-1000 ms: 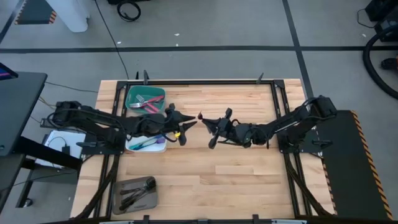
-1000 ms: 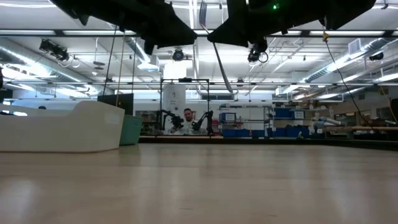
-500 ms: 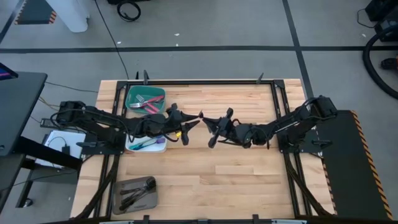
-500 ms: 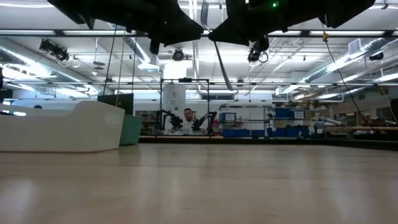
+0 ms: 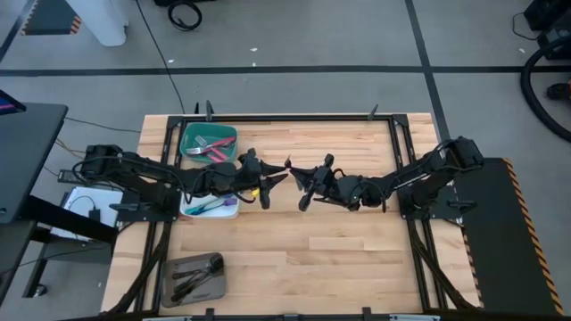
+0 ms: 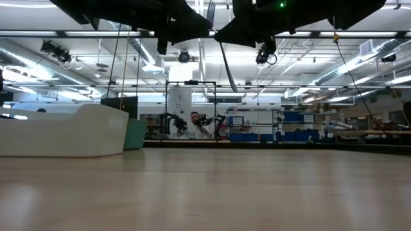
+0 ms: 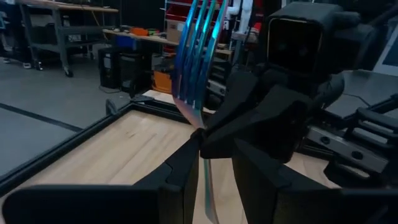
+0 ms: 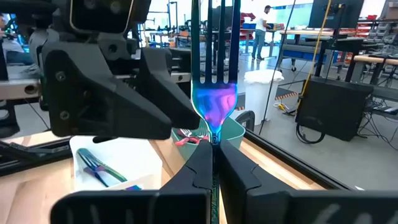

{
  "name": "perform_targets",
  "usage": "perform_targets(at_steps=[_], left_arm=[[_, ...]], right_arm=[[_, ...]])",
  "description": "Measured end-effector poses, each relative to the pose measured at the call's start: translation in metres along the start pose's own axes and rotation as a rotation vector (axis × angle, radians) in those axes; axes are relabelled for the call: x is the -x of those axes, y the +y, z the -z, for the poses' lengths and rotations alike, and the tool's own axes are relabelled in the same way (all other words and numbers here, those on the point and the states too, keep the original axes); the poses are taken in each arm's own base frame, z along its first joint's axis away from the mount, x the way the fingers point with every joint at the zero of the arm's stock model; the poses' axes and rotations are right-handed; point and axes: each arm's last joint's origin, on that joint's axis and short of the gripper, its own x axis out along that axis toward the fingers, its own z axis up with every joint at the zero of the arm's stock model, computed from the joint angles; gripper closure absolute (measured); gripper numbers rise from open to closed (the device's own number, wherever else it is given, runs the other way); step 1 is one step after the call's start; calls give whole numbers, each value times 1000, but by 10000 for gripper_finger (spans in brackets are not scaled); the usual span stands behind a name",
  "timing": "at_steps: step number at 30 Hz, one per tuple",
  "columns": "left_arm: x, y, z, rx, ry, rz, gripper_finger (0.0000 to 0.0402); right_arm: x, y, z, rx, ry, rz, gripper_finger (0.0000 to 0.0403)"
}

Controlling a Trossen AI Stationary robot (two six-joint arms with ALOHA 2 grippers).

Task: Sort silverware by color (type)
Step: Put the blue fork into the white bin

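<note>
The iridescent fork (image 8: 214,93) stands pinched by its handle between the pressed-together fingers of the right gripper (image 8: 213,163), tines up in the right wrist view, its long axis running roughly upright across the fingertips. The left gripper (image 7: 208,168) holds its jaws partly spread on either side of the fork's stem in its own view, and I judge they are not yet closed on it, though contact is hard to make out there.

In the high view the two grippers meet nose to nose at the middle of the frame, the left gripper (image 5: 265,181) just left of centre and the right gripper (image 5: 299,176) just right of it, the fork a thin sliver between them. So this reads as a handover, and the left arm is the one nearer the trays.

Both arms reach inward from the table's sides, stretched high and nearly level. The white tray (image 5: 230,212), holding other iridescent pieces, lies just beneath the left arm's wrist; the teal tray (image 5: 188,134) sits above it in the frame, and the grey tray (image 5: 169,267) at lower left.
</note>
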Motion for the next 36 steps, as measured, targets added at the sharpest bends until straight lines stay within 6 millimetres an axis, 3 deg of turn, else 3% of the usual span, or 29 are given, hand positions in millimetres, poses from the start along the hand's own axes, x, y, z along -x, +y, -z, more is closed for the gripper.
perform_targets(at_steps=[10, 17, 26, 36], left_arm=[[-6, 12, -1, 57, -20, -37, 297], [-19, 13, 9, 66, -34, 32, 297], [-37, 20, 3, 72, -44, -11, 297], [-38, 20, 4, 50, -18, -11, 297]], right_arm=[[-1, -1, -1, -4, -7, 2, 389], [-4, -5, 0, 2, 2, 15, 388], [-4, -8, 0, -9, 9, 85, 388], [-4, -9, 5, 25, 41, 103, 387]])
